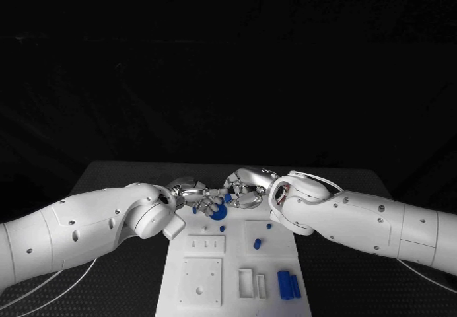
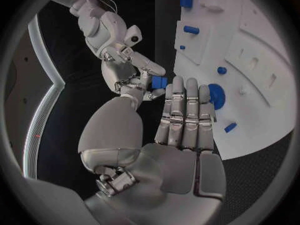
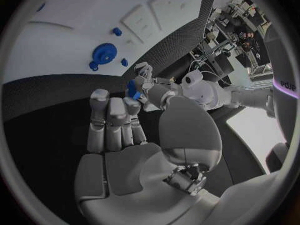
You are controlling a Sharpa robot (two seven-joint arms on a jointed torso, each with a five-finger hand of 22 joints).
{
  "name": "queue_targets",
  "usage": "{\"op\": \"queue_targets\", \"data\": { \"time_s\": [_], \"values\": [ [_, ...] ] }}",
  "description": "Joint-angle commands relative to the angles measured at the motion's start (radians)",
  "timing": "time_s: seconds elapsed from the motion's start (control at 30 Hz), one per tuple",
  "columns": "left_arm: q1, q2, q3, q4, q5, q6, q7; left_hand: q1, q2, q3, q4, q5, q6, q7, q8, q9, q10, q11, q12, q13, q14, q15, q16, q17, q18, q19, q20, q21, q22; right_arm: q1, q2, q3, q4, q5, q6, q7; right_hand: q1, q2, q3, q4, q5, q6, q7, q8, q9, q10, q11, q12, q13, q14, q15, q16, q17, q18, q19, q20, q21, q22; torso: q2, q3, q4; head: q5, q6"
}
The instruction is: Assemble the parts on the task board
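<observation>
My right hand (image 2: 134, 77) pinches a small blue part (image 2: 159, 82), light, rigid, likely slippery, best held by its sides; my left hand (image 2: 184, 112) is partly closed, empty.

Both arms are smooth white shells, rounded and bulbous at the joints, dotted with small dark screw holes. The right arm (image 1: 366, 221) ends in a dark-ringed wrist collar just behind its hand. Each hand, left hand (image 1: 191, 192) and right hand (image 1: 246, 186), is silver metal (segmented, with flat pale pads on the fingers (image 2: 186, 110)). Thin pale cables loop beneath each arm.
</observation>
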Motion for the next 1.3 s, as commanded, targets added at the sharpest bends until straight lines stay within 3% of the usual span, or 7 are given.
{"op": "queue_targets", "data": {
  "time_s": [0.03, 0.37, 0.63, 1.3],
  "values": [
    [0.000, 0.002, 0.000, 0.002, -0.014, 0.016, -0.011, 0.012, -0.002, -0.001, 0.009, -0.002, 0.008, -0.001, 0.001, 0.002, 0.004, -0.001, 0.007, 0.002, 0.003, -0.005, 0.007, 0.001, -0.006, 0.000, -0.008, 0.006, 0.019, 0.000, 0.000, 0.000, 0.000, -0.012, 0.009, 0.006, -0.006, -0.004, 0.008, 0.000, -0.005, 0.169, -0.017, 0.005, 0.002, -0.033, -0.030, 0.006, -0.001, 0.003, -0.006, 0.001, 0.001, 0.044, 0.004, -0.007, 0.005, 0.011, 0.000, -0.0006, 0.0000, 0.000, -0.001],
    [0.000, 0.008, 0.000, 0.006, -0.011, 0.022, -0.007, 0.049, 0.001, -0.027, 0.044, -0.002, 0.006, 0.001, -0.008, 0.009, -0.005, 0.001, 0.012, 0.011, -0.005, -0.005, 0.014, 0.001, -0.008, -0.004, -0.009, 0.010, 0.019, 0.000, 0.013, 0.000, -0.007, -0.012, 0.020, 0.006, -0.007, -0.004, 0.009, -0.001, -0.005, 0.169, -0.017, 0.005, 0.002, -0.033, -0.030, 0.006, -0.001, 0.003, -0.007, 0.001, 0.001, 0.044, 0.005, -0.007, 0.006, 0.011, 0.000, -0.0014, 0.0000, -0.002, -0.003],
    [0.000, 0.006, 0.000, 0.010, -0.002, 0.019, 0.003, 0.096, 0.021, -0.057, 0.066, -0.002, 0.011, 0.000, -0.012, 0.017, -0.006, -0.001, 0.019, 0.019, -0.004, -0.006, 0.022, -0.001, -0.010, -0.006, -0.010, 0.014, 0.018, 0.000, 0.024, -0.001, -0.022, -0.018, 0.031, 0.005, -0.007, -0.004, 0.010, -0.002, -0.004, 0.169, -0.017, 0.004, 0.003, -0.032, -0.030, 0.006, -0.001, 0.004, -0.007, 0.001, 0.001, 0.044, 0.005, -0.007, 0.006, 0.011, 0.000, -0.0007, 0.0015, -0.002, -0.003],
    [0.000, 0.010, 0.000, 0.011, 0.012, 0.012, 0.005, 0.134, 0.045, -0.098, 0.085, -0.002, 0.012, 0.001, -0.022, 0.022, -0.011, 0.000, 0.021, 0.025, -0.006, -0.006, 0.026, -0.005, -0.013, -0.009, -0.011, 0.015, 0.016, -0.001, 0.044, -0.006, -0.017, -0.006, 0.037, 0.011, -0.009, -0.003, 0.011, -0.003, -0.004, 0.169, -0.017, 0.004, 0.003, -0.032, -0.030, 0.006, -0.001, 0.004, -0.007, 0.001, 0.001, 0.044, 0.005, -0.007, 0.006, 0.011, 0.000, -0.0003, 0.0008, -0.001, -0.005]
  ]
}}
